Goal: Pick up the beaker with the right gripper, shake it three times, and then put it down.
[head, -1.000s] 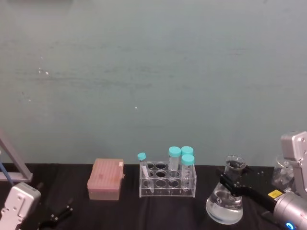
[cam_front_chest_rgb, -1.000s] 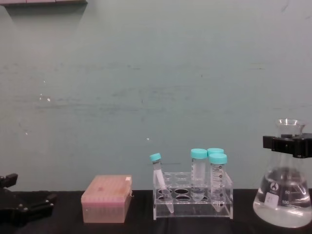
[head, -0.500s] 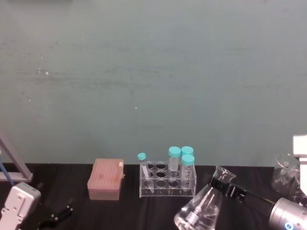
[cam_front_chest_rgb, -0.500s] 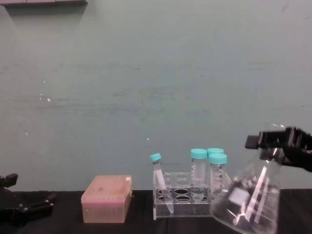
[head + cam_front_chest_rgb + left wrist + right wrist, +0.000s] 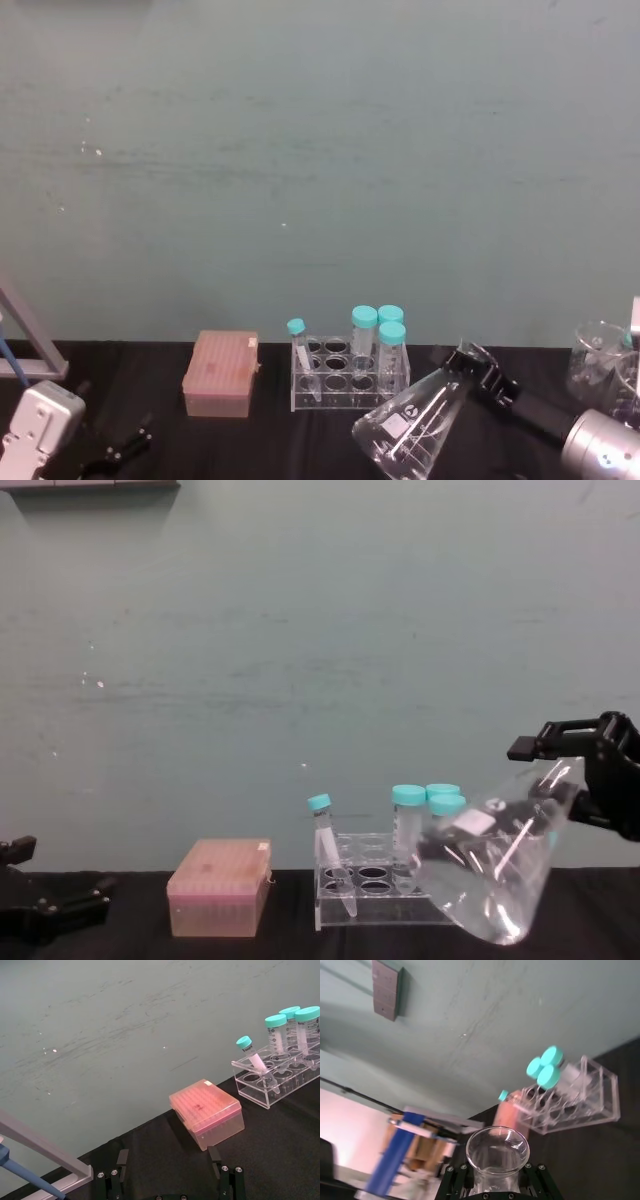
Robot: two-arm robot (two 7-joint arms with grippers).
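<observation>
Close beside the tube rack (image 5: 349, 379), steeply tilted beaker (image 5: 408, 432), neck tight in right claw (image 5: 484, 374).

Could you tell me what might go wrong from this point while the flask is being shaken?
1. The beaker hangs steeply tilted from the right gripper, with its wide base near the tube rack. A swing that way could knock the blue-capped tubes.
2. It is held by the narrow neck alone, so the glass might slip.
3. Its mouth is open, so any contents could splash out.
</observation>
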